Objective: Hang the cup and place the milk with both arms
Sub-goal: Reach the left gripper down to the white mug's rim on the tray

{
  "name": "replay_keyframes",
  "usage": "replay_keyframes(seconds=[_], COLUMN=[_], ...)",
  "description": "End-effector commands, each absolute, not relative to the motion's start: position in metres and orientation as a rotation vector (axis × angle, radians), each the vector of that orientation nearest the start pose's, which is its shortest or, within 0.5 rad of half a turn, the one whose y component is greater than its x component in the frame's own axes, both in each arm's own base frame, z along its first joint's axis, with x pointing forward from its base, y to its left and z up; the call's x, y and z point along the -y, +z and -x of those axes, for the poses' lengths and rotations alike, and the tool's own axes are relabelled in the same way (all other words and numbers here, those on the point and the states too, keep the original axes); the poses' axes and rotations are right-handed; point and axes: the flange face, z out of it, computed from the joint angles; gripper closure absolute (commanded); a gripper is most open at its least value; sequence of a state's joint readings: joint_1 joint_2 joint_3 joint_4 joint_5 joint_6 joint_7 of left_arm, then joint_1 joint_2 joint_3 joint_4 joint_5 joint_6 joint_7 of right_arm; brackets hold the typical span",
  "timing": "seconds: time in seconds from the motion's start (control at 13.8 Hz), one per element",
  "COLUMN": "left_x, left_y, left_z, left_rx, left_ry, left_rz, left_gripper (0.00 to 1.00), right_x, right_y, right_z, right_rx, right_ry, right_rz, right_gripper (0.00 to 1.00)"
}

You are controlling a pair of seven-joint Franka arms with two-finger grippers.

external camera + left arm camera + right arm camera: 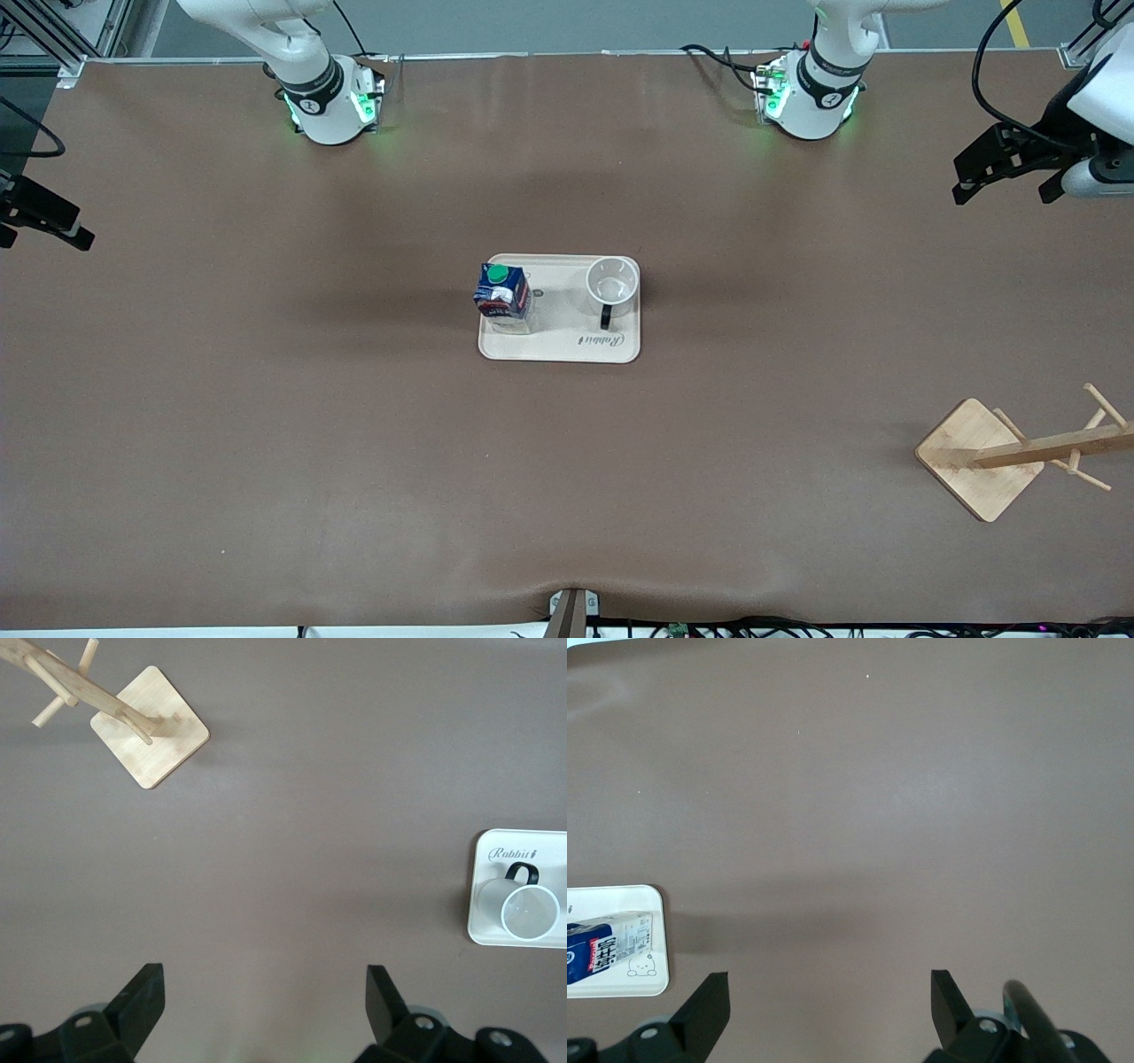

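The cup (611, 283), a white mug with a black handle turned toward the front camera, stands upright on a cream tray (567, 341) at the table's middle. Beside it on the tray, toward the right arm's end, stands the milk (502, 291), a dark-blue carton with a green cap. My left gripper (1005, 173) hangs open and empty over the left arm's end of the table. Its wrist view shows the cup (530, 911), the tray (493, 904) and the open gripper (263, 979). My right gripper (49, 220) hangs over the right arm's end. Its wrist view shows it open (830, 983), with the milk (602, 946) on the tray (620, 896).
A wooden cup rack (974, 456) with pegs on a square base stands toward the left arm's end of the table, nearer to the front camera than the tray. It also shows in the left wrist view (151, 726). A brown mat covers the table.
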State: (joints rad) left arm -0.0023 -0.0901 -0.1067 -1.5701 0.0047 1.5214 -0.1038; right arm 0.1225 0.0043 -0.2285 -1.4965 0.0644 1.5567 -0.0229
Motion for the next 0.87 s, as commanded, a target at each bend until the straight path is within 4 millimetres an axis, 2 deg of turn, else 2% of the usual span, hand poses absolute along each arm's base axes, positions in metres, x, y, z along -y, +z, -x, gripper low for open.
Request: replay_keyframes(seconds=[0.0, 0.22, 0.58, 0.73, 0.8], left_x=[0.058, 0.059, 0.069, 0.083, 0.098], left_y=[0.674, 0.674, 0.662, 0.649, 0.639], left_z=[-0.519, -0.52, -0.533, -0.535, -0.537], left_rx=[-0.02, -0.023, -0.033, -0.064, -0.081], left_ry=[-0.069, -0.066, -0.038, 0.005, 0.029], left_rz=[3.129, 3.129, 3.132, 3.131, 3.13], left_gripper=[0.0, 0.0, 0.0, 0.0, 0.0], right_x=[0.053, 0.05, 0.052, 0.053, 0.052], right_y=[0.664, 0.664, 0.663, 0.664, 0.664], right_z=[-0.547, -0.548, -0.549, -0.549, -0.549], right_rx=[-0.155, -0.148, -0.153, -0.153, -0.153], right_ry=[-0.109, -0.111, -0.116, -0.119, -0.119], right_rz=[3.071, 3.071, 3.07, 3.07, 3.069], right_gripper=[0.0, 0.0, 0.0, 0.0, 0.0])
